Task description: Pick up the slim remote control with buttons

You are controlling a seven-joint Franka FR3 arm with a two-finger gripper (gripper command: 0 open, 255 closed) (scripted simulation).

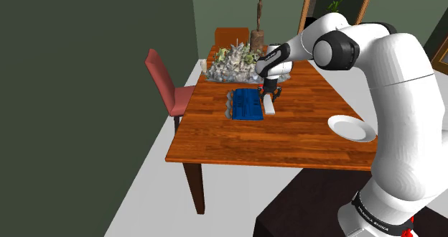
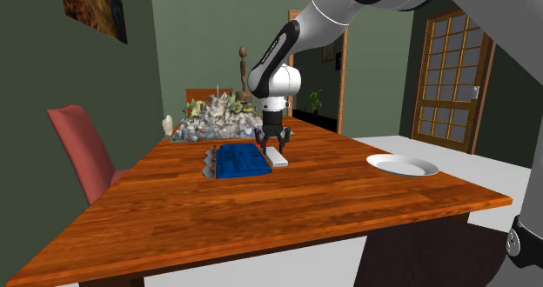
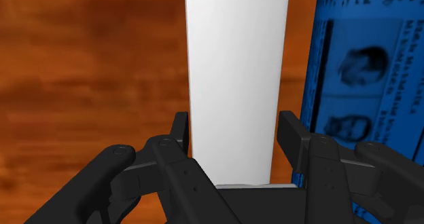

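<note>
The remote point(image 3: 236, 73) is drawn as a plain white slim slab with no buttons showing. It lies on the wooden table point(image 1: 287, 138), right beside a blue printed booklet point(image 1: 246, 104). My black gripper point(image 3: 234, 138) points straight down over the remote's near end, and its fingers point(image 3: 180, 131) stand open beside the two long sides. In the shoulder view the gripper point(image 1: 269, 95) stands over the remote point(image 1: 270, 108). The second exterior view has the gripper point(image 2: 272, 143) low on the remote point(image 2: 277, 156), which looks to rest flat on the wood.
A grey jagged strip point(image 2: 208, 161) lies on the booklet's point(image 2: 240, 161) other side. Behind them sits a pile of pale rocks point(image 1: 231, 64) with a tall wooden figure point(image 1: 259, 16). A white plate point(image 1: 352, 128) lies near the table edge by the arm. A red chair point(image 1: 166, 81) stands alongside.
</note>
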